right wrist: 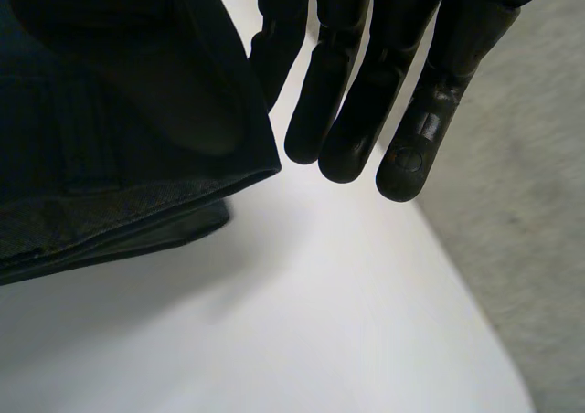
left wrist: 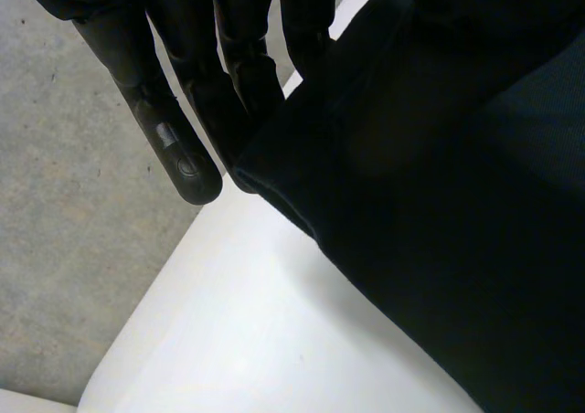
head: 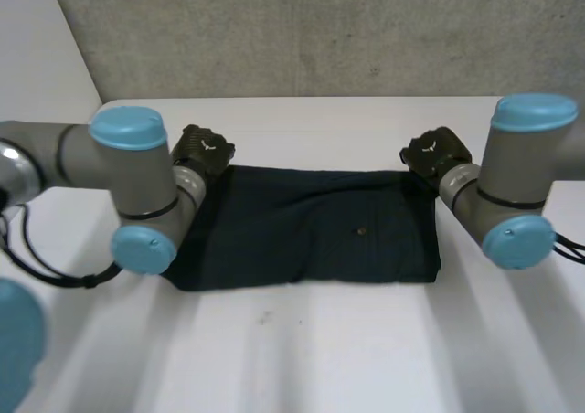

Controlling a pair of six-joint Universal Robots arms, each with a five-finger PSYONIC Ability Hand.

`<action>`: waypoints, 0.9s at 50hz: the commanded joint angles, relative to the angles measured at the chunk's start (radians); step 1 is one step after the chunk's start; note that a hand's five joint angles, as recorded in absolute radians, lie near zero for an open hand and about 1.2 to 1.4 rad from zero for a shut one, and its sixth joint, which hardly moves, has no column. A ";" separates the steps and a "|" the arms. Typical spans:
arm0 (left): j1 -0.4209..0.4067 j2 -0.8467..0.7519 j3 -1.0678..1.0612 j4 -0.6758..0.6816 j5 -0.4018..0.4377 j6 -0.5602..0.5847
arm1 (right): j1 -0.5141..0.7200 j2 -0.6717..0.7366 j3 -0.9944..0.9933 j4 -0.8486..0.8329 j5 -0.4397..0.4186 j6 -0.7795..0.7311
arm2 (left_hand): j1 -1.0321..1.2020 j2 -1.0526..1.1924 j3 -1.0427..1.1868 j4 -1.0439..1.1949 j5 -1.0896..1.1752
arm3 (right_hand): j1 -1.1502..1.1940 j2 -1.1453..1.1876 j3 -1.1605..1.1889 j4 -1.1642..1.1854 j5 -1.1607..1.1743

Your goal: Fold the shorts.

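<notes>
- Seemingly partway through: shorts [head: 311,235] lying as a flat, dark rectangle on the middle of the white table [head: 320,349], long side running across between the two arms.
- Judged as already doubled at least once, going by the stacked layers at the edge in the right wrist view and by the tidy outline in the head view.
- Marked by a small pale button [head: 362,231] on the upper face, a little right of centre.
- Held at the far left corner by the left hand [left wrist: 192,75]: fingers [left wrist: 178,157] straight behind the cloth, the corner drawn up toward the palm and clear of the table. Thumb hidden by the cloth, so read as a pinch rather than seen from both sides.
- Held likewise at the far right corner by the right hand [right wrist: 366,57]: fingers [right wrist: 407,157] straight just beside the cloth, the top layer raised off the lower layers, which rest on the table. Again taken as a pinch, with the thumb out of sight.
- Near edge and both near corners flat on the table, untouched.
- Left to do, as a judgement: carry both far corners over toward the near edge, lay them down square, then let go and smooth.
- Worth watching: an uneven lift between the two corners, or the lower layers dragging along and spoiling the outline.
</notes>
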 commanded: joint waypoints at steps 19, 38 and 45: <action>-0.028 -0.027 0.023 0.286 -0.012 -0.015 | -0.008 -0.113 0.176 -0.310 0.008 0.114 | -0.945 -1.023 -1.011 -1.025 -0.997 | -0.772 -1.001 -1.004 -1.014 -0.995; -0.017 0.450 -0.674 0.292 0.004 -0.315 | -0.060 -0.279 0.577 -0.136 -0.121 0.424 | -0.945 -1.023 -1.011 -1.025 -0.997 | -0.492 -0.721 -0.724 -0.734 -0.715; -0.022 0.475 -0.756 0.297 0.002 -0.371 | -0.072 -0.193 0.554 -0.202 -0.120 0.412 | -0.945 -1.023 -1.011 -1.025 -0.997 | 0.027 -0.203 -0.205 -0.215 -0.196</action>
